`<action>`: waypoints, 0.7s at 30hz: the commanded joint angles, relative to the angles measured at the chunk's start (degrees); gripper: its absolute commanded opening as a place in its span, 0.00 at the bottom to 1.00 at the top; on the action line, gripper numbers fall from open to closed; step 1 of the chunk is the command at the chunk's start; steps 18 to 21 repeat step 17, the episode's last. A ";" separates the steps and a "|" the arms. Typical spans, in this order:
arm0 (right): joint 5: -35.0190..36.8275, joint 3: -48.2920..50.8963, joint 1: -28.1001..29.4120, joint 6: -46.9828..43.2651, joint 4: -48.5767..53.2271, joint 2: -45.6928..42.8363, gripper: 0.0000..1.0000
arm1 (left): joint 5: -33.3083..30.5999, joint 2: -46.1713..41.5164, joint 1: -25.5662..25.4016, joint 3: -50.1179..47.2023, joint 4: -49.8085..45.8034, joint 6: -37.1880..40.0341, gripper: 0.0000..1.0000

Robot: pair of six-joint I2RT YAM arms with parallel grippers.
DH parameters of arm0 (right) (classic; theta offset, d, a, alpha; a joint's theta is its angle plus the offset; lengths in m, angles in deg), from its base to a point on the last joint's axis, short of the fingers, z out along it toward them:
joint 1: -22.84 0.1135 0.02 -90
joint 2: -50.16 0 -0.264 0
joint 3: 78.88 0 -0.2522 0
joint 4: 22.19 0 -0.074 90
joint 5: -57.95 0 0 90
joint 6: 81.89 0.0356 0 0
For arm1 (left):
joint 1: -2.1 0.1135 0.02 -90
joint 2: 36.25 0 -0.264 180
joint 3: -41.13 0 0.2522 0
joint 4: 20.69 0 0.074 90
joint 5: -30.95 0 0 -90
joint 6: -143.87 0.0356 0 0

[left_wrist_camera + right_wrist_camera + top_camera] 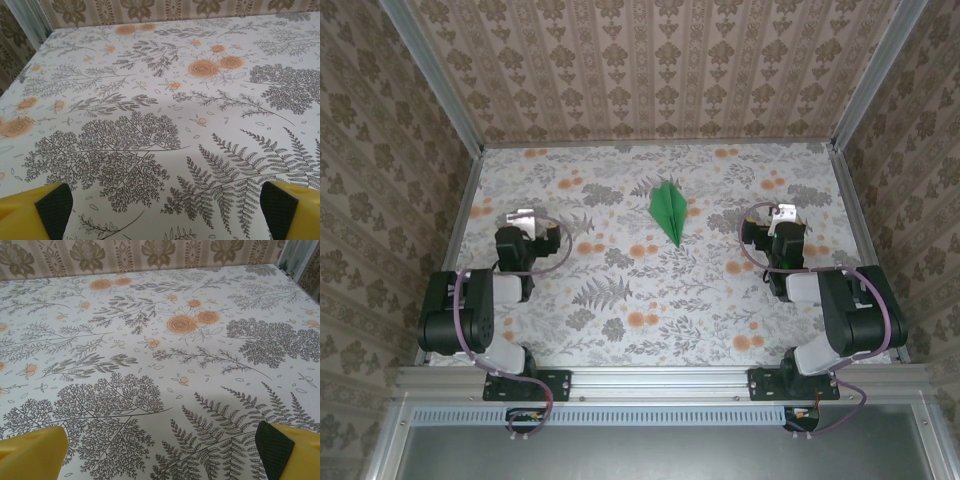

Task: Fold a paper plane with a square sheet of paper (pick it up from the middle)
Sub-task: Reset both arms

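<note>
Paper plane: I've got the paper plane [668,208] lying on the table [620,330], in the far half and roughly midway between my two arms. Its long slim tip points back toward the arm bases.
Left gripper: the left gripper [524,218] sits over the left side of the table, well apart from the plane, with its jaws spread wide and nothing in them.
Left fingers: on the left wrist camera, yellow fingers [30,212] with black pads sit at the lower corners, with bare floral cloth between them.
Right gripper: the right gripper [782,214] is over the right side, also well clear of the plane. It's released and gripping nothing.
Right fingers: the yellow fingers [292,452] are far apart, with only tabletop between them.
Enclosure: wallpapered walls [650,70] box the table on three sides, and the green plane lies inside.
</note>
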 commanded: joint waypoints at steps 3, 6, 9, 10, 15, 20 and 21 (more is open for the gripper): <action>-1.38 -0.21 -0.17 -1.02 -2.36 0.73 1.00 | -1.40 0.07 -0.60 0.99 -0.27 2.09 1.00; -1.42 -0.21 -0.17 -1.02 -2.37 0.72 1.00 | -1.22 0.06 -0.39 1.10 -0.45 2.06 1.00; -1.38 -0.15 -0.18 -1.02 -2.37 0.72 1.00 | -1.14 0.17 -0.39 1.27 -0.65 1.97 1.00; -1.39 -0.13 -0.17 -1.09 -2.37 0.72 1.00 | -1.11 0.16 -0.31 1.27 -0.62 2.13 1.00; -1.40 -0.09 -0.17 -1.02 -2.46 0.60 1.00 | -1.23 0.26 -0.45 1.46 -0.86 2.06 1.00; -1.49 0.09 -0.13 -1.11 -2.76 0.49 1.00 | -1.24 0.26 -0.45 1.26 -0.53 2.08 1.00; -1.49 0.09 -0.13 -1.11 -2.76 0.49 1.00 | -1.24 0.26 -0.45 1.26 -0.53 2.08 1.00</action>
